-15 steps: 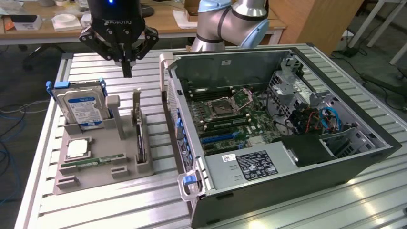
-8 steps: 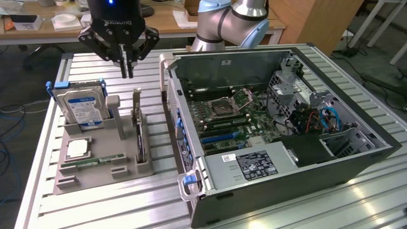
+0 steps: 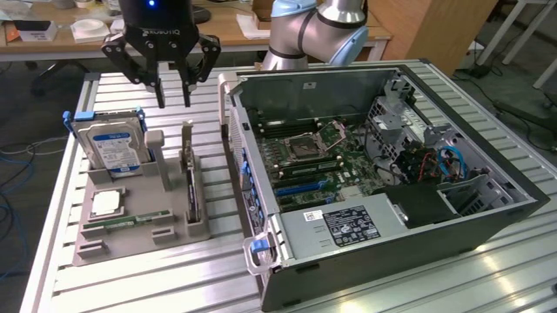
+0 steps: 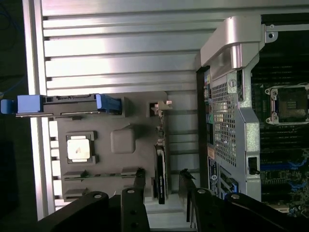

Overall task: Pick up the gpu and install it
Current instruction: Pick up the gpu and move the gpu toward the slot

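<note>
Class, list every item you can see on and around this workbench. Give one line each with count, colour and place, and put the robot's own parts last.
gpu: one, dark board, standing on edge in a holder slot on the side nearest the case
hard drive: one, silver with blue label and blue frame, upright at the holder's far end
processor chip: one, silver, flat in the holder
RAM stick: one, green, standing on edge in the holder
holder: one, grey, on the table at the exterior view's left
computer case: one, black and grey, side open, at the exterior view's right
table: one, silver, slatted, under everything
arm: one, silver and pale blue, behind the case
fingers: two, black, apart, above the holder, holding nothing
</note>
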Controlling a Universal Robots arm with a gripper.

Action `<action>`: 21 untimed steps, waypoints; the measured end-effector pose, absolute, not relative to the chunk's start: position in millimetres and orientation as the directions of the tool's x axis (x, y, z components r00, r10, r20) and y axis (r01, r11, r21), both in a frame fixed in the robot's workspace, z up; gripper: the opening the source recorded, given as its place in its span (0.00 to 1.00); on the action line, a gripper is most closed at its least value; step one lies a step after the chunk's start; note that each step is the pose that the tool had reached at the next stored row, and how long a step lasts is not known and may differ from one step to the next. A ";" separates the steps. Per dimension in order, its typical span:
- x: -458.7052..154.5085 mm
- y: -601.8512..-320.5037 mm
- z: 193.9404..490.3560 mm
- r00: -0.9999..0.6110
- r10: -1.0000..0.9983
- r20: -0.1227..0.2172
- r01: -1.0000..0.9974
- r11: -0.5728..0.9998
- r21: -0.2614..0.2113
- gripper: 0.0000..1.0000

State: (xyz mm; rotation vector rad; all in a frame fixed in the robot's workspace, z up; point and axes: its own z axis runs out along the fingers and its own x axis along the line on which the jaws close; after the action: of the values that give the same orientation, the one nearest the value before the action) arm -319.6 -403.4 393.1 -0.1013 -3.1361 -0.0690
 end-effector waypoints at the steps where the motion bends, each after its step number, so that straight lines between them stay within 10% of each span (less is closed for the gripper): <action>1: -319.7 -403.5 393.0 -0.998 0.055 0.005 0.055 0.998 0.044 0.41; 21: -321.1 -405.3 393.0 -0.998 -0.062 0.005 -0.061 0.997 0.044 0.41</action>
State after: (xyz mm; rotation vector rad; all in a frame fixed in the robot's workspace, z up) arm -321.1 -405.3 393.0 0.0963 -3.1334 -0.0686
